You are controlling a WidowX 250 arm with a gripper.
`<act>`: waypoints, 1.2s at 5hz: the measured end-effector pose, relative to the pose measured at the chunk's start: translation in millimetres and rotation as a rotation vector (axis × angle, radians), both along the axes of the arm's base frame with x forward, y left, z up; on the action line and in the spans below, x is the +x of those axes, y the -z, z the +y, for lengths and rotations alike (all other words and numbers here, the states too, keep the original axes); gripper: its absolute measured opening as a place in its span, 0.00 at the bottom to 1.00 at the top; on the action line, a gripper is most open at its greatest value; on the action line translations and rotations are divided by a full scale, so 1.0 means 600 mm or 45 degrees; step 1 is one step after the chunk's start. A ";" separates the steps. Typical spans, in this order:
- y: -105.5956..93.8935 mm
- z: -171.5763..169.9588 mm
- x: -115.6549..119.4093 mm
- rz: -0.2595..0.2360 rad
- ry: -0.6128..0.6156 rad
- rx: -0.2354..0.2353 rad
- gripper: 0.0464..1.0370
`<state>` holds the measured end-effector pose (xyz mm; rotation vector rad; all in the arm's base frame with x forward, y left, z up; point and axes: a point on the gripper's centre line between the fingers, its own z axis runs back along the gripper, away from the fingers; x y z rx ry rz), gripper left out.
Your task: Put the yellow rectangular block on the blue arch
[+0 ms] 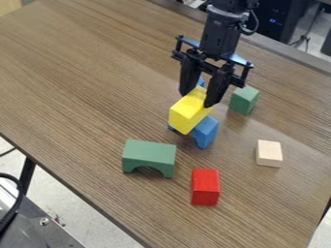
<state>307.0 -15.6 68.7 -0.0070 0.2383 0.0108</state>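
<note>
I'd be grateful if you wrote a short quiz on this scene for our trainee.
1. True or false: the gripper holds the yellow block.
2. Which is nearest the green arch: (a) the small green block, (b) the red block, (c) the pale block?
3. Fill in: the arch partly hidden behind the yellow block is ____.
Key: 1 true; 2 b; 3 blue.

The nearer arch point(148, 151) lies left of one block point(205, 186), before the farther arch point(206, 131).
</note>
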 end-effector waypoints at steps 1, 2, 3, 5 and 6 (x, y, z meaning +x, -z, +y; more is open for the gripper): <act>0.011 0.006 0.000 0.047 -0.008 0.008 0.66; 0.008 0.010 0.000 0.054 0.013 0.016 0.92; 0.010 0.012 -0.002 0.056 0.021 0.027 0.96; -0.035 0.011 -0.029 -0.103 0.095 -0.105 0.96; -0.090 0.041 -0.047 -0.329 0.070 -0.179 0.96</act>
